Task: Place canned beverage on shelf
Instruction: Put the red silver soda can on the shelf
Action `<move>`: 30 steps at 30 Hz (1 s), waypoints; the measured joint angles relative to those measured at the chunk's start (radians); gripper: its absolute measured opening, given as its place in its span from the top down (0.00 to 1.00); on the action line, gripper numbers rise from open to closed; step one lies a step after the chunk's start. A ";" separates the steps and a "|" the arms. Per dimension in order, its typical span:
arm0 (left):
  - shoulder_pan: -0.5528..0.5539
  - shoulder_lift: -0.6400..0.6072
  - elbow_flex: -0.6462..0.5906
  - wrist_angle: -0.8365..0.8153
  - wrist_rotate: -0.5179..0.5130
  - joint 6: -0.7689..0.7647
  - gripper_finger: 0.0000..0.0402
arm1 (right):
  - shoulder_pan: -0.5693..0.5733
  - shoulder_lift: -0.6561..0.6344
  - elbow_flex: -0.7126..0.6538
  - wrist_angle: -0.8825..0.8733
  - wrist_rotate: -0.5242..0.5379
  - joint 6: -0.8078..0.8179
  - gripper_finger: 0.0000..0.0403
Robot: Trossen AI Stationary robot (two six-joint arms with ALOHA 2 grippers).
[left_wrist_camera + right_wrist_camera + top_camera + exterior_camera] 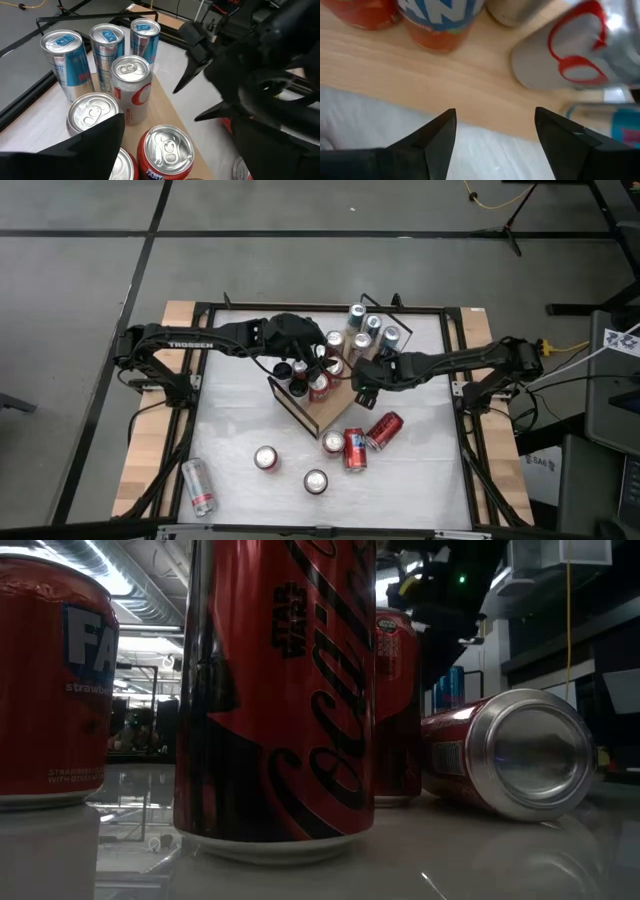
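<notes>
1. My right gripper (pixel 495 137): jaws spread, empty, at the shelf's (pixel 325 418) near edge.
2. My left gripper (pixel 300 363): over the cans on the shelf; it's open.
3. Progress: roughly eleven cans up there; six remain on the table at 6 o'clock.
4. Nearest: upright Coca-Cola can (pixel 285 690), undented; beside it one lying can (pixel 512 755).
</notes>
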 joint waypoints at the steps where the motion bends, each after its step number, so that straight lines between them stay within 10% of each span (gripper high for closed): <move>1: -0.002 0.000 0.000 0.000 0.000 0.000 0.12 | -0.001 0.000 -0.012 0.025 -0.001 -0.009 0.36; 30: -0.005 0.000 0.000 0.003 -0.002 -0.001 0.12 | -0.122 0.000 -0.073 0.203 -0.009 -0.203 0.36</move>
